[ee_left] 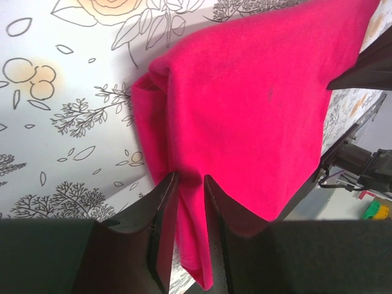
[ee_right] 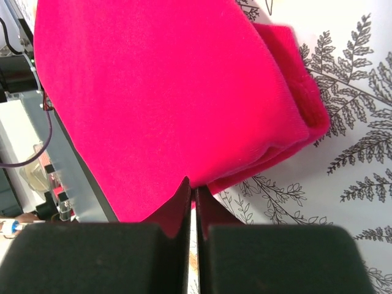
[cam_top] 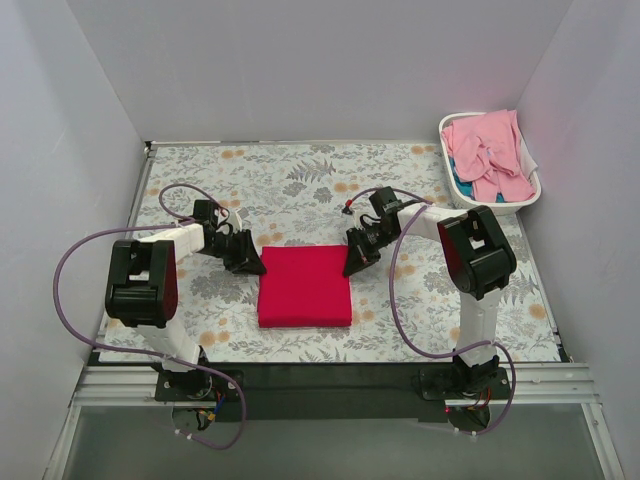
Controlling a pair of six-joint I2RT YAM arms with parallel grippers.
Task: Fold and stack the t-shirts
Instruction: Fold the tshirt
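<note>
From above, the red t-shirt (cam_top: 304, 288) lies folded into a flat rectangle on the flowered surface (cam_top: 300, 185), midway between the arms. The left gripper (cam_top: 250, 265) touches its far left corner and the right gripper (cam_top: 355, 262) its far right corner. Well apart, a white basket (cam_top: 528, 195) in the far right corner holds the crumpled pink t-shirts (cam_top: 488, 150).

In the left wrist view, the left gripper (ee_left: 190, 184) is narrowed on a fold of the red t-shirt (ee_left: 245, 104), and cloth fills the gap between its fingers.

In the right wrist view, the right gripper (ee_right: 192, 187) is closed to a thin slit at the edge of the red t-shirt (ee_right: 159, 92). Whether its tips pinch any cloth is hard to tell.
</note>
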